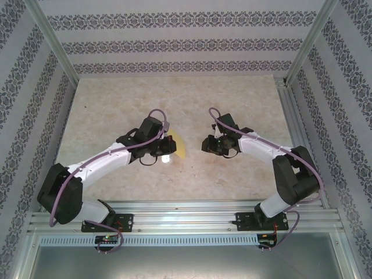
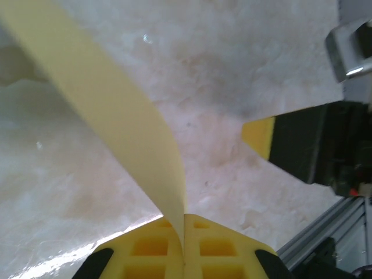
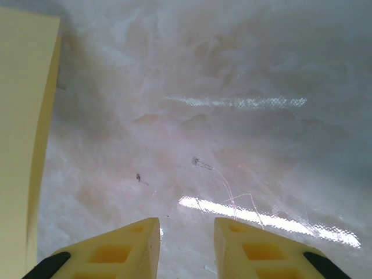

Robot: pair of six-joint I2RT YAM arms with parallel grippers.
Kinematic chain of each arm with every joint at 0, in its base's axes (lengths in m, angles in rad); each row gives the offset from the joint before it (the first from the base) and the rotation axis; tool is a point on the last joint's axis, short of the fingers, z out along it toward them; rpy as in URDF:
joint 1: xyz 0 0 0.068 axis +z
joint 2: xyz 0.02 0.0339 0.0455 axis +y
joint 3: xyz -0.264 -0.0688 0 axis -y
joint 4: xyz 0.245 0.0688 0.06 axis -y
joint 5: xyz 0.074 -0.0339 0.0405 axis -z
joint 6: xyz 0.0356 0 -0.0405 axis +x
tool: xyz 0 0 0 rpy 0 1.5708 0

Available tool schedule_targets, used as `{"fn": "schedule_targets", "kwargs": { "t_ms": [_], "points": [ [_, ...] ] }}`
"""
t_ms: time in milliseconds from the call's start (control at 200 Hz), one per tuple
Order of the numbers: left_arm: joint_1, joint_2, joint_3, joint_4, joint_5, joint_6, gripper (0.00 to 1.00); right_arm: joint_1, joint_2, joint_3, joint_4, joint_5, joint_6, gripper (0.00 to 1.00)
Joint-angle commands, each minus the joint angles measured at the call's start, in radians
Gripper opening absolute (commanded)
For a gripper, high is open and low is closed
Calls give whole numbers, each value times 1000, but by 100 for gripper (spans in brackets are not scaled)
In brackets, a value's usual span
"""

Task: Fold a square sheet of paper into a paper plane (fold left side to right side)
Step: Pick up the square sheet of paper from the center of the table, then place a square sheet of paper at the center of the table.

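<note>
The mustard-yellow sheet of paper (image 2: 116, 116) rises in a curved band from between the yellow fingers of my left gripper (image 2: 185, 232), which is shut on its edge. From above, a small part of the sheet (image 1: 180, 146) shows beside the left gripper (image 1: 168, 150), lifted off the table. My right gripper (image 3: 186, 238) hovers over bare table with its fingers apart and nothing between them. The paper (image 3: 23, 133) hangs at the left edge of its view. The right gripper (image 1: 208, 145) sits a short way right of the sheet, and one of its yellow fingertips (image 2: 258, 136) shows beyond the paper.
The pale marbled table (image 1: 174, 104) stretches behind and around both grippers. An aluminium rail (image 1: 186, 218) runs along the near edge, with frame posts and patterned walls on the left, right and back.
</note>
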Motion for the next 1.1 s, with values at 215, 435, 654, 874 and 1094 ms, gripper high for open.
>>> {"fn": "schedule_targets", "kwargs": {
  "t_ms": [215,435,654,874,1094],
  "points": [
    [-52,150,14,336,20,-197,1,-68,-82,-66,65,-60,34,32],
    [-37,238,324,103,-36,-39,1,-93,-116,-88,49,-50,24,32],
    [-14,333,504,40,2,20,1,-112,-156,-101,32,-42,19,32],
    [-17,361,266,252,34,-100,2,-124,-164,-100,12,-40,1,32],
    [-36,444,111,394,41,-181,2,-124,-142,-95,8,-40,-7,32]
  ]
}}
